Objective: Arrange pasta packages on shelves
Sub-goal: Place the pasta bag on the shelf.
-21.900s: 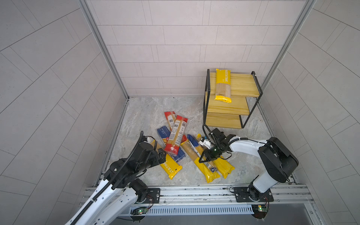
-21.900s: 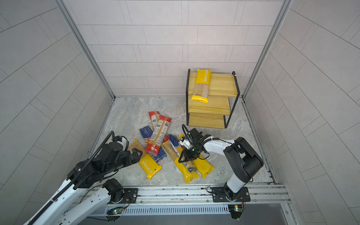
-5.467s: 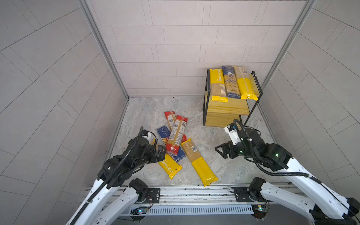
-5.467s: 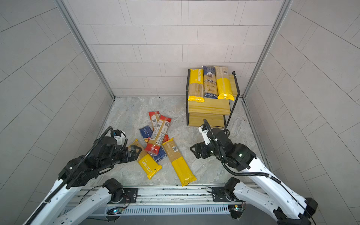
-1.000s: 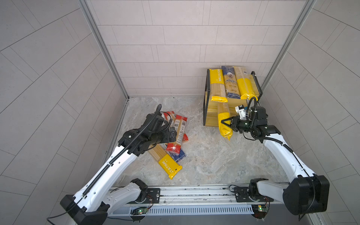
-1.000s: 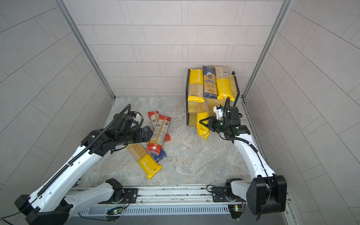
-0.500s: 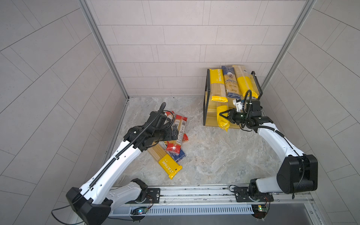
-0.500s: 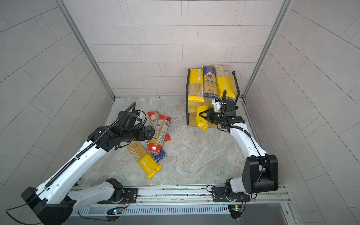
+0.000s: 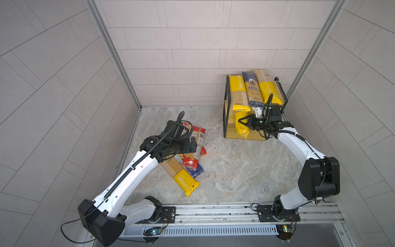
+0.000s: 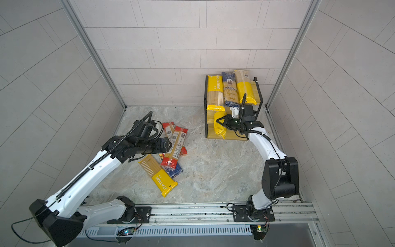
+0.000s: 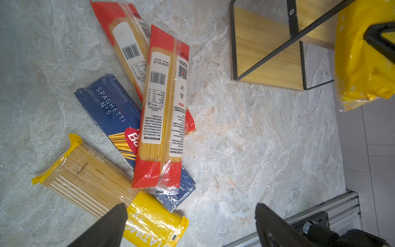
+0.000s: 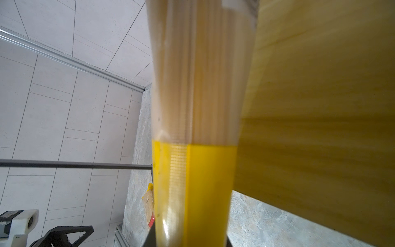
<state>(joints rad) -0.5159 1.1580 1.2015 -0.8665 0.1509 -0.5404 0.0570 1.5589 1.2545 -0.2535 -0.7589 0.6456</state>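
One yellow pack (image 9: 242, 131) is pinched in the nearly closed right gripper (image 9: 241, 124), its far end reaching past it into the shelves (image 9: 258, 136) — let go overhanging, it could tip out. Left gripper (image 11: 189, 210) gapes wide, empty, directly above the floor pile (image 11: 162, 119).

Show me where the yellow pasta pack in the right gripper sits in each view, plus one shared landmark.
Top view: held yellow pack right of centre, at the front of the shelves.
Top view: held yellow pack in the same spot.
Left wrist: at the picture's edge, past the shelves' corner.
Right wrist: close up, filling the middle.
Landmark: the shelves' wooden boards.
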